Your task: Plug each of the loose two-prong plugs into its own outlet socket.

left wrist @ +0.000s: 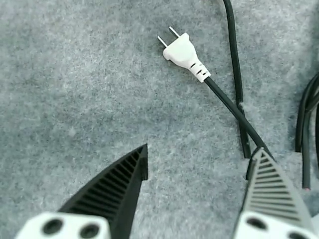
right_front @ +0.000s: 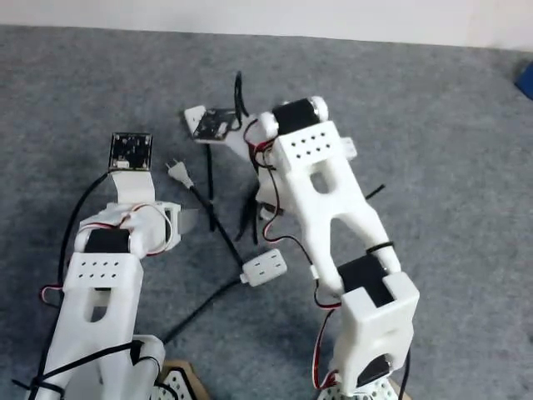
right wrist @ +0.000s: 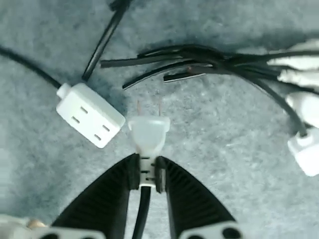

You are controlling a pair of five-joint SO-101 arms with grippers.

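A white two-prong plug [left wrist: 183, 52] lies loose on the grey carpet, its black cord trailing back past my left gripper [left wrist: 199, 167], which stands open a short way behind it. The same plug [right_front: 177, 172] lies just ahead of the left arm [right_front: 125, 242]. My right gripper [right wrist: 147, 174] is shut on the ribbed neck of a second white plug [right wrist: 148, 132], prongs pointing forward. A white outlet block [right wrist: 89, 119] with several sockets lies just beside that plug, angled; this block [right_front: 265, 267] sits between the arms. The right arm [right_front: 325, 183] covers its own gripper from above.
A bundle of black cords [right wrist: 199, 62] crosses ahead of the held plug and ends in more white plugs [right wrist: 304, 144]. Another black cord [left wrist: 234, 69] runs beside the loose plug. A blue object [right_front: 525, 79] sits at the far right edge.
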